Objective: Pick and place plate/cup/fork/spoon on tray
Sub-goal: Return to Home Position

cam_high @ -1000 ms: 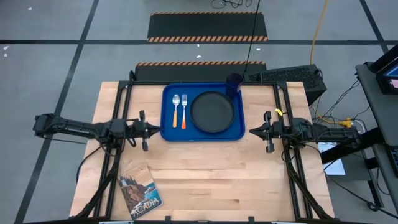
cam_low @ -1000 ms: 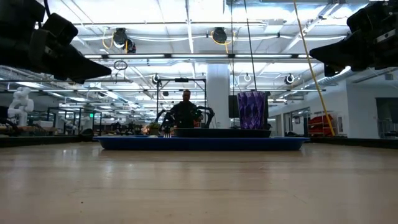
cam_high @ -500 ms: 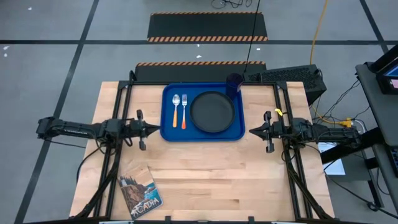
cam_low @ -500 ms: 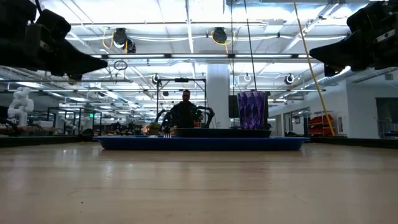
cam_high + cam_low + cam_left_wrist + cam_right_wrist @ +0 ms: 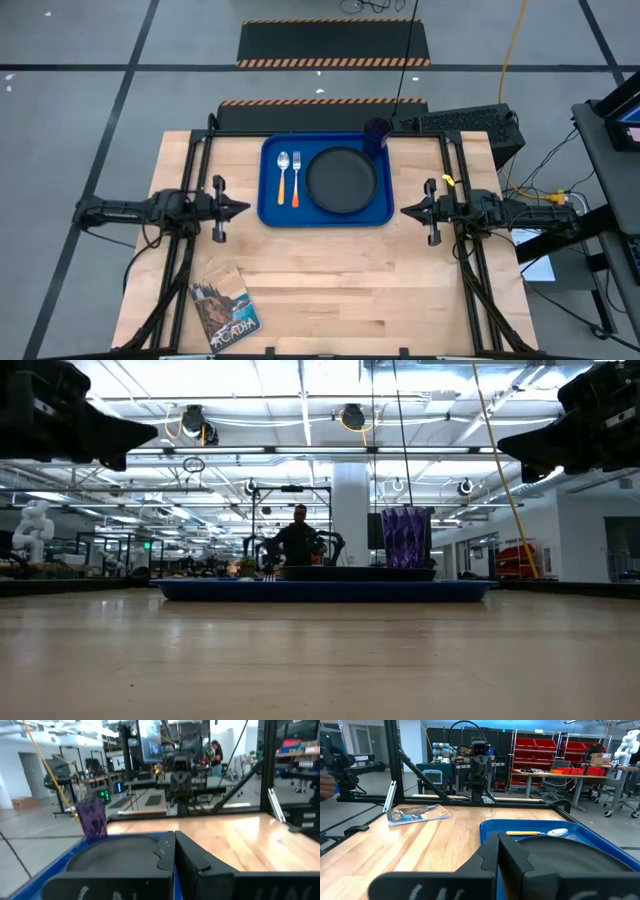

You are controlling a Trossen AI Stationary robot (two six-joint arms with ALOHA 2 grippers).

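Blue tray (image 5: 326, 214) set at the far middle of the table (image 5: 330, 290), within equal reach of both arms. Black plate (image 5: 341, 180) seated on the tray's right half; spoon (image 5: 283, 172) and fork (image 5: 296, 173) laid side by side on the left half, handles toward the near edge; purple cup (image 5: 376, 135) upright at the far right corner, beside the plate. All four items on the tray, so task judged complete. Left gripper (image 5: 236, 208) parked just off the tray's left edge, fingers pressed together, empty. Right gripper (image 5: 408, 211) parked off the right edge — likewise closed and empty. Booklet (image 5: 224, 309) at the near left corner, well apart from the work. From table height, only the tray's near wall visible — cutlery mostly hidden behind the rim, plate reduced to a dark band, cup's base cut off. Whether the cup touches the plate rim: cannot tell.
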